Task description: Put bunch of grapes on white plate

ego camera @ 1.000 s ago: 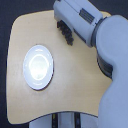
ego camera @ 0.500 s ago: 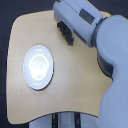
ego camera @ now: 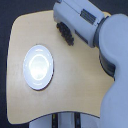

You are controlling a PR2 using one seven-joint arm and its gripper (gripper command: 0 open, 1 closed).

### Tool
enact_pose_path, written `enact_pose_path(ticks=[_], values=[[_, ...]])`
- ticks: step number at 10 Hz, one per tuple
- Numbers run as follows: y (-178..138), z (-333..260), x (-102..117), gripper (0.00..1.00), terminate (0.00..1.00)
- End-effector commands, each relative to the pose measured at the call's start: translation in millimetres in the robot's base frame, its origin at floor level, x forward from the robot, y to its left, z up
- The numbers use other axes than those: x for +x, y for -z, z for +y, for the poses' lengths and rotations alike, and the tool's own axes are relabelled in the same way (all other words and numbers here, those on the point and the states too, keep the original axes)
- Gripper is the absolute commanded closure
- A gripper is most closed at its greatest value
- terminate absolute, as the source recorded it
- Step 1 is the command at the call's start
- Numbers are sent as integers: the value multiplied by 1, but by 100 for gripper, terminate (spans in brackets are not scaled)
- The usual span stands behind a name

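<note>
1. Round glossy white plate (ego camera: 38, 67) sits bare, well apart from the gripper toward the exterior view's left.
2. Dark purple-black bunch of grapes (ego camera: 65, 32) lies on the tan wooden table (ego camera: 75, 85), beside the gripper.
3. Grey gripper (ego camera: 64, 20): finger state cannot be told; grasp and transfer appear outstanding.

The whole picture is soft and coarse, with blurred edges and fine detail lost, so the dark cluster at the upper middle of the frame reads only as a smudge. Light is bright and fairly even, and it burns out the centre of the white plate (ego camera: 38, 67) at the middle left into a glaring patch with no surface detail. The pale desk (ego camera: 75, 95) shows only faint shadow, while the corners beyond it fall to near black.
</note>
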Motion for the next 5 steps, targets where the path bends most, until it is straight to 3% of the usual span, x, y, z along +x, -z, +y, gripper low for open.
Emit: enact_pose_path(ticks=[1,3,5], values=[[-89,12,4,100,0],[-113,15,5,100,0],[-142,19,-7,100,0]])
